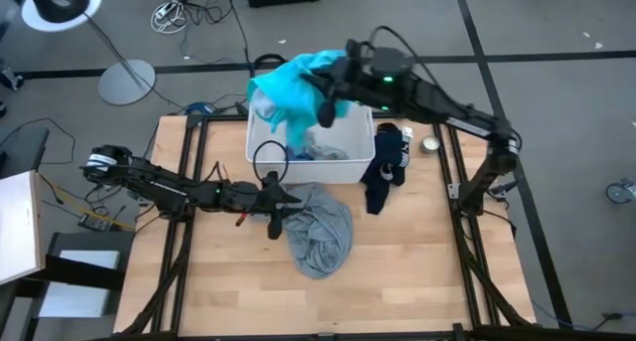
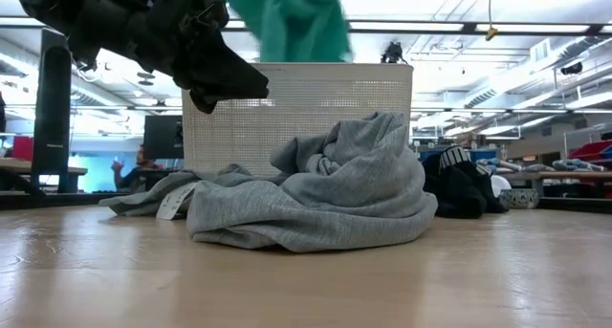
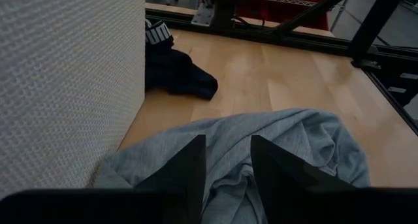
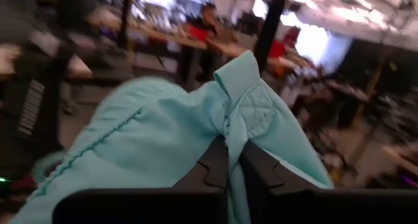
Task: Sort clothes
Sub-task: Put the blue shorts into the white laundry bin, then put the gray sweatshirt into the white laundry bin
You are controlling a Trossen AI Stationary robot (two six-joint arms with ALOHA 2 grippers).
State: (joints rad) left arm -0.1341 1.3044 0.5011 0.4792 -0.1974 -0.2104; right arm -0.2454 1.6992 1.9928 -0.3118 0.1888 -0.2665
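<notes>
Now the right gripper (image 4: pixel 234 160) pinches the teal shirt (image 1: pixel 288 83) above the white bin (image 1: pixel 360 172); release only once centred; left gripper (image 3: pixel 228 162) hangs spread over the grey shirt (image 1: pixel 323 232).

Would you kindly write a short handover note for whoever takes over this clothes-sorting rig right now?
Right gripper: shut on the teal shirt, held above the white bin.
Left gripper: open, over the grey shirt on the table in front of the bin.
Navy garment: on the table beside the bin.
Some cloth already lies in the bin.
Left: drop the teal shirt, sort the grey and navy pieces.
</notes>
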